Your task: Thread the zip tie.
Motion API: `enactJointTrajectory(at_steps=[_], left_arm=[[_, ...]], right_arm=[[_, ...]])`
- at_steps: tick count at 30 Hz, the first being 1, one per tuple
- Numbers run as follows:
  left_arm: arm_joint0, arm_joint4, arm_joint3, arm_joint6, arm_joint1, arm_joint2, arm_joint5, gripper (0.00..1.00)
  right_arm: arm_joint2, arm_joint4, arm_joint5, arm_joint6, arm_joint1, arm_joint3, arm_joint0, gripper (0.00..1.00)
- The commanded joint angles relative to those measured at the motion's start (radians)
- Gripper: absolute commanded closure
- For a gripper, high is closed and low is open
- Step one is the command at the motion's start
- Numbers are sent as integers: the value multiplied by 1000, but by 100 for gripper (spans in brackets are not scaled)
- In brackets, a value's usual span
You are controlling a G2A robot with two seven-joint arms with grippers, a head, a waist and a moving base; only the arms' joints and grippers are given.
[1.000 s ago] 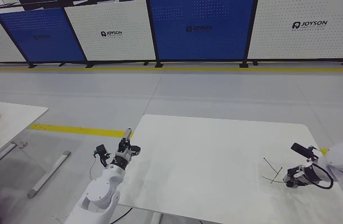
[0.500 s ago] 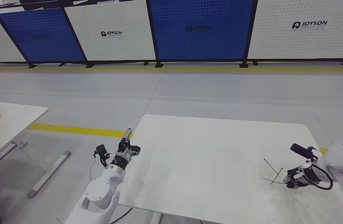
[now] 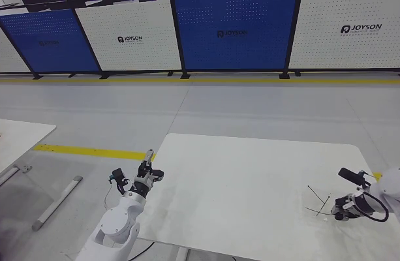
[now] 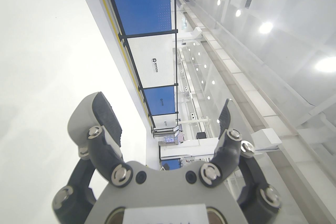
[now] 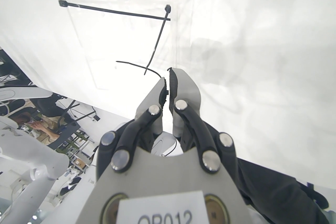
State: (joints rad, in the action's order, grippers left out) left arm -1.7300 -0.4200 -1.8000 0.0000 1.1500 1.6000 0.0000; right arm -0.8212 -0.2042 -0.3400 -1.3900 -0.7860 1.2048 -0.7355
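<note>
My right claw (image 5: 167,76) is clenched, apparently on the head end of a curved tie (image 5: 141,66), near the table's (image 3: 252,183) right edge and just beside two straight ties (image 5: 165,18) that cross each other. My left claw (image 4: 165,109) hangs released off the table's left edge, holding nothing. The tie looks light, thin, springy and slick, so I'd keep a flat pinch near the head and take the tail with the left.

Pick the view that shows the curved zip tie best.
The right wrist view: the curved zip tie is close up, its end running into the shut jaws of the right gripper. The top view gives it as a thin faint line by that gripper. The left wrist view faces away, toward the hall.
</note>
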Motion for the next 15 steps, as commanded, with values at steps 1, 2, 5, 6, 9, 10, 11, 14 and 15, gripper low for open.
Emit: enactJointTrajectory(at_steps=[1,2,5,6,9,10,11,14,15], left_arm=[[0,0,0,0,0,0,0,0],[0,0,0,0,0,0,0,0],[0,0,0,0,0,0,0,0],[0,0,0,0,0,0,0,0],[0,0,0,0,0,0,0,0],[0,0,0,0,0,0,0,0],[0,0,0,0,0,0,0,0],[0,0,0,0,0,0,0,0],[0,0,0,0,0,0,0,0]], right_arm=[[3,2,0,0,1,0,2,96],[4,3,0,0,1,0,3,94],[6,6,0,0,2,0,5,91],[7,7,0,0,2,0,5,90],[8,7,0,0,3,0,6,89],[9,7,0,0,3,-1,7,89],[10,7,0,0,3,-1,7,89],[12,8,0,0,3,-3,8,87],[12,8,0,0,3,-3,8,87]])
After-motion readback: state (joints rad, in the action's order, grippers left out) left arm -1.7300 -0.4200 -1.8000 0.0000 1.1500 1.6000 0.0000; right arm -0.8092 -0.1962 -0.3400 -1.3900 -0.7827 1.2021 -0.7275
